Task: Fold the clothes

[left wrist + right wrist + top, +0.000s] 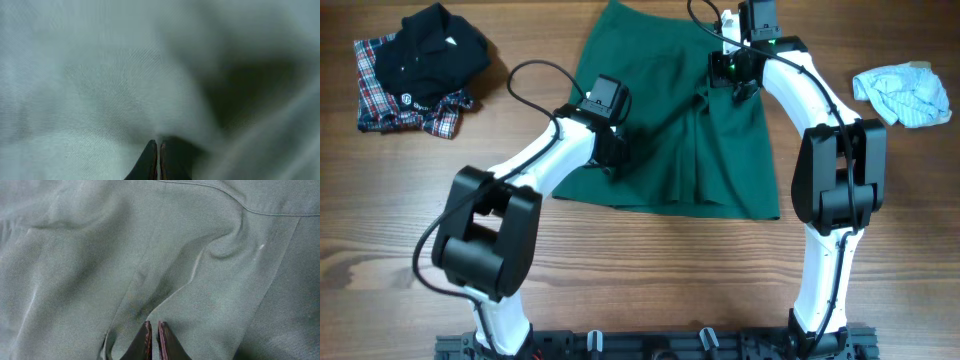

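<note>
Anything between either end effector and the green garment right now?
Nothing visible. The left end effector and right end effector are both closed right over the green garment. The black and plaid shirts and pale cloth lie well off to the sides.

Dark green garment (pixel 660 130), flat, lightly creased

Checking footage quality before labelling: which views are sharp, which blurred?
Overhead: sharp, evenly lit, large dark green fabric garment clear. Left wrist: washed out, cloth blurred, too close. Right wrist: weave and folds in focus, soft shadows in creases.
</note>
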You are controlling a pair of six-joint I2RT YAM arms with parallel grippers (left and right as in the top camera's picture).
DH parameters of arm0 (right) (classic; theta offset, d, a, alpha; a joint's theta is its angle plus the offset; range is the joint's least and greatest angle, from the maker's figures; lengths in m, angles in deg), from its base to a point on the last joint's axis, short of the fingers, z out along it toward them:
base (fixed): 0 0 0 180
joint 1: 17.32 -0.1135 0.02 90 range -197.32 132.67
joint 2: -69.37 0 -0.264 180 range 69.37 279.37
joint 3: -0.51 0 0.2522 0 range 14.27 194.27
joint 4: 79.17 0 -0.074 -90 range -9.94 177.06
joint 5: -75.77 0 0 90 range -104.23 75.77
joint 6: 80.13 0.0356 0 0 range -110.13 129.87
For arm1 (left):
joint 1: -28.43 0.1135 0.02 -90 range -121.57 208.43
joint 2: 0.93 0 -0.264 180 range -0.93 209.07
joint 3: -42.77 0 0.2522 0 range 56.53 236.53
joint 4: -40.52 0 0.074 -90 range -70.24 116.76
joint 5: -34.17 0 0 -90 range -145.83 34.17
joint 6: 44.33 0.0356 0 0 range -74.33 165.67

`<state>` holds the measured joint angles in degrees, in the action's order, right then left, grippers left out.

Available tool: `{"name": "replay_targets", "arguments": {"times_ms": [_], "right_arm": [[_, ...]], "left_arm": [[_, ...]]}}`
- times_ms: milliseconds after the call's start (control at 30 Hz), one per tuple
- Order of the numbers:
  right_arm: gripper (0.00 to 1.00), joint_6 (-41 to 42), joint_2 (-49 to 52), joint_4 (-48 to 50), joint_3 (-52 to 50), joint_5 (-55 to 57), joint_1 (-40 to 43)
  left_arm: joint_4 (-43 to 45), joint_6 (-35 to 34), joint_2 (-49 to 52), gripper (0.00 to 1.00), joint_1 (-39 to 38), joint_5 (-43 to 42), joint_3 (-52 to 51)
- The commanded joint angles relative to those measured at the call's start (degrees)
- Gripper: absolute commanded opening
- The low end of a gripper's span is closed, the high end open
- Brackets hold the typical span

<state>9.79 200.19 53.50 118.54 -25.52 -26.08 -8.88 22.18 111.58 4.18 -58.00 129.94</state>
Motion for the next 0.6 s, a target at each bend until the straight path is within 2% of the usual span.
{"name": "replay_targets", "arguments": {"times_ms": [0,100,567], "right_arm": [[0.07,0.48,1.05,0.50,-0.04,2.95,-0.07],[0.07,0.50,1.05,0.57,-0.04,5.81,0.00],[0.06,0.68,4.24,0.57,-0.04,5.77,1.84]], "left_arm": [[-0.20,-2.54,3.08,0.04,0.15,-1.46,-0.22],[-0.17,-2.54,3.23,0.04,0.15,-1.44,-0.22],[0.87,-2.54,5.05,0.04,1.33,-1.44,-0.22]]}}
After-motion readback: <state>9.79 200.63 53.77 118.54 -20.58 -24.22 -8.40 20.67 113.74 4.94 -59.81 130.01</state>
